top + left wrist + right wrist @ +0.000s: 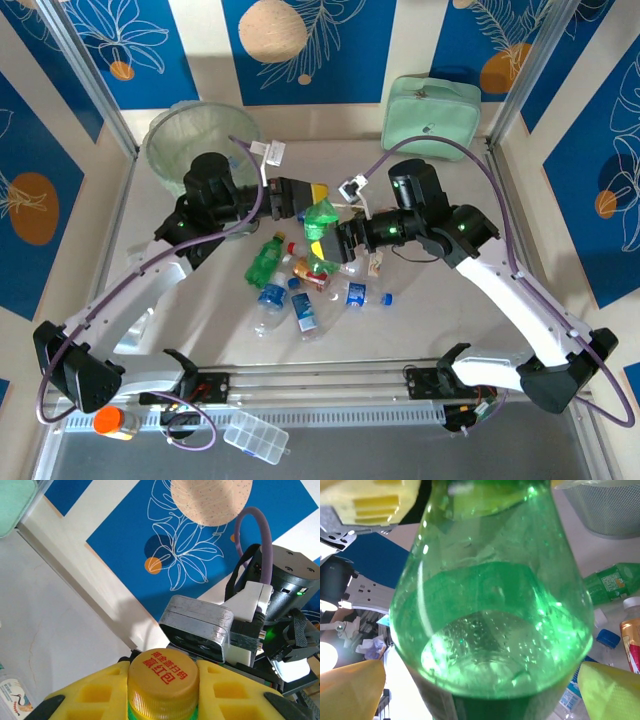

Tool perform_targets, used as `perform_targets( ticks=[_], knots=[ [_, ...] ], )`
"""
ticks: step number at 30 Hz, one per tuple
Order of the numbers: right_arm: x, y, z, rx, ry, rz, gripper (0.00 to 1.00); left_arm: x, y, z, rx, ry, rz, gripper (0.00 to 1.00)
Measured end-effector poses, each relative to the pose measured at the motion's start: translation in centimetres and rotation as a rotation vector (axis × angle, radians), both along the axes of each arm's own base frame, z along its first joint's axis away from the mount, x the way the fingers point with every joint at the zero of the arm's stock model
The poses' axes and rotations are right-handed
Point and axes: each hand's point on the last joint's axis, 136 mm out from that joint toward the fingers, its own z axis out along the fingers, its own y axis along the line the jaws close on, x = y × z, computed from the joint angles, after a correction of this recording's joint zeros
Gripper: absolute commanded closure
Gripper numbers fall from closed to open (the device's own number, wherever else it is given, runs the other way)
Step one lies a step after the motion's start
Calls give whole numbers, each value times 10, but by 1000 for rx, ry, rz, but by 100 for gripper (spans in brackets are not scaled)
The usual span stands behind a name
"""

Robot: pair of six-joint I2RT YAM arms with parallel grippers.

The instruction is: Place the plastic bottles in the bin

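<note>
**Handover above mid-table.** The bin (165,150) stands far left, just beyond the left gripper (312,196). Its yellow fingers (95,695) pinch the green bottle (490,630) by the yellow cap (163,677). The right gripper (480,695) flanks the bottle's base, fingers spread clear. Advisable: the right arm backs straight off before the left swings slowly binward, since a cap-held bottle may sway.

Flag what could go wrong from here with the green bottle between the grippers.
1. The left gripper is shut on the green bottle only at its yellow cap; it may swing or slip en route to the bin.
2. The right gripper has open fingers flanking the bottle's base; a sideways move could snag it.
3. A drop would likely scatter the loose bottles below.
</note>
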Motion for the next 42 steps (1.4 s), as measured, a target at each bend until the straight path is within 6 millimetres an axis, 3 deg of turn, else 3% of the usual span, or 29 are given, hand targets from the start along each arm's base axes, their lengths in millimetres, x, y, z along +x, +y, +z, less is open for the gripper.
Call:
perform_targets(
  ticks=[7,12,17,23,25,28,32,35,39,42],
  knots=[
    [8,-9,-3,-20,7,-44,1,20,16,-2,7,9,72,96],
    [20,-27,-3,-48,-9,-135,1,42,30,-6,46,37,159,97],
    [40,-54,12,-53,-58,-266,1,91,61,2,92,39,358,100],
    [46,-69,26,-72,-84,-354,1,149,99,44,107,-33,611,100],
    [46,-72,27,-85,-85,-370,1,168,117,57,107,-41,703,100],
    [44,-77,24,-107,-75,-386,1,199,161,65,120,-35,875,100],
    [40,-81,15,-144,-41,-392,1,228,221,56,178,23,1079,100],
    [37,-83,10,-165,-29,-396,1,239,256,43,244,71,1207,100],
    [34,-89,5,-194,-21,-416,1,246,280,10,343,176,1283,100],
    [32,-92,3,-207,-15,-427,1,252,285,-27,409,281,1280,100]
  ],
)
